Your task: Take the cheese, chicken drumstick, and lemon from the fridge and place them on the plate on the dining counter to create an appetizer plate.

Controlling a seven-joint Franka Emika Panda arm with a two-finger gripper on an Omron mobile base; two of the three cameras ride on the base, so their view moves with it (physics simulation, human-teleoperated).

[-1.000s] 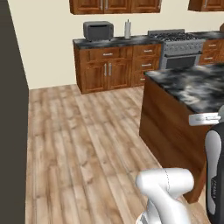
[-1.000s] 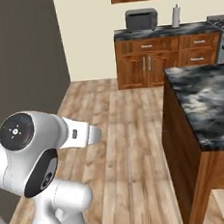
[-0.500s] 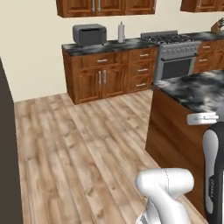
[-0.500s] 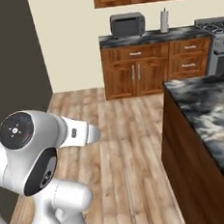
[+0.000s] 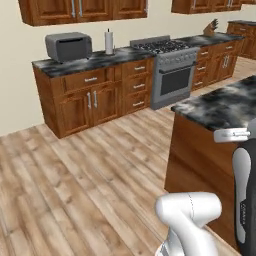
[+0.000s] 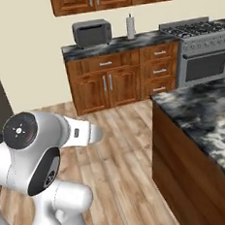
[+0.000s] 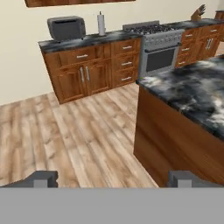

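Item: gripper [image 7: 113,179], jaws wide apart, nothing between them as I read it. Dining counter [image 7: 192,94] lies ahead to my right, near corner bare marbled stone. I judge the task barely begun: cheese, chicken drumstick and lemon all left to fetch.

We are looking from behind the arm and along the hand, all three views sharing the dining counter [image 5: 220,107] corner and the far stove [image 6: 201,52].

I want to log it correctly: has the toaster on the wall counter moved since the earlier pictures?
No. The toaster still stands left of the white roll on the same wall counter. The whole view shifted, so the camera moved.
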